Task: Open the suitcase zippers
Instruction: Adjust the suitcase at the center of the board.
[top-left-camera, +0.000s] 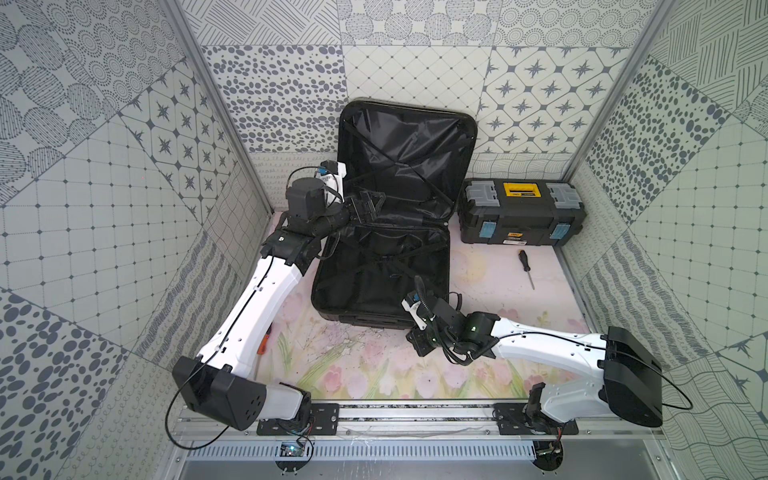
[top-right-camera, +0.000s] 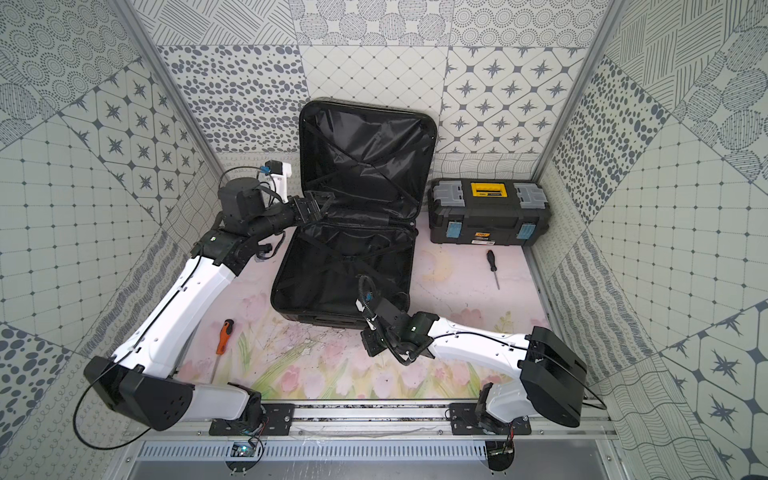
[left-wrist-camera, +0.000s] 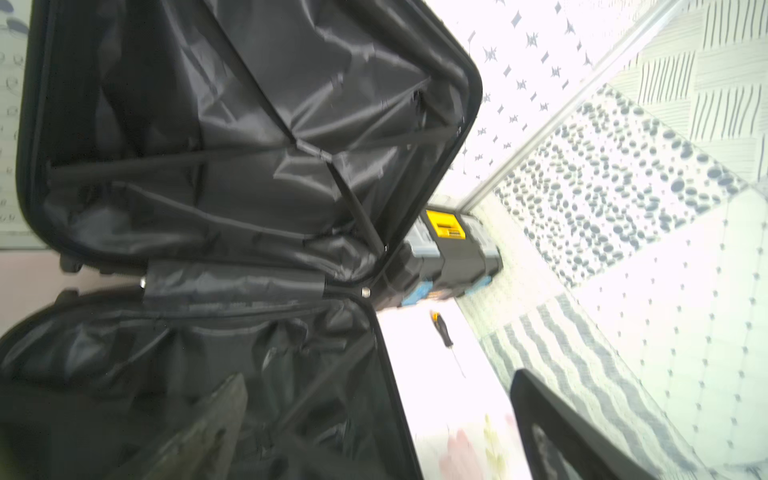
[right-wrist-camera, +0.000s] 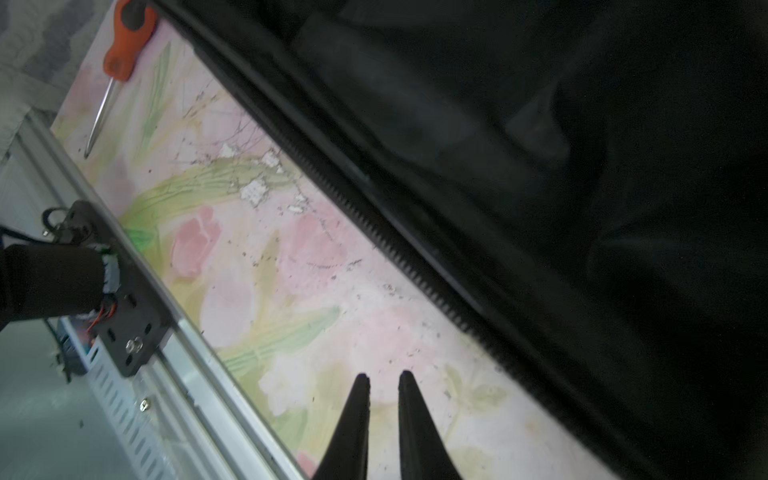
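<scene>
The black suitcase (top-left-camera: 405, 141) (top-right-camera: 365, 153) stands open in both top views. Its lid leans on the back wall and its lower shell (top-left-camera: 374, 274) lies flat, with black lining and crossed straps showing (left-wrist-camera: 208, 124). The zippers' teeth (right-wrist-camera: 415, 257) run bare along the near rim of the lower shell. My left gripper (top-left-camera: 368, 208) (top-right-camera: 316, 206) (left-wrist-camera: 380, 374) is open wide at the hinge end, over the lining, holding nothing. My right gripper (top-left-camera: 415, 345) (top-right-camera: 370, 343) (right-wrist-camera: 383, 375) hangs over the mat by the suitcase's front right corner, its fingers slightly parted with nothing between them.
A black toolbox (top-left-camera: 519, 212) with a yellow handle sits at the back right, and a black screwdriver (top-left-camera: 525, 268) lies in front of it. An orange-handled screwdriver (top-right-camera: 224, 336) (right-wrist-camera: 124, 41) lies at the front left. A metal rail (top-left-camera: 415, 415) borders the front edge.
</scene>
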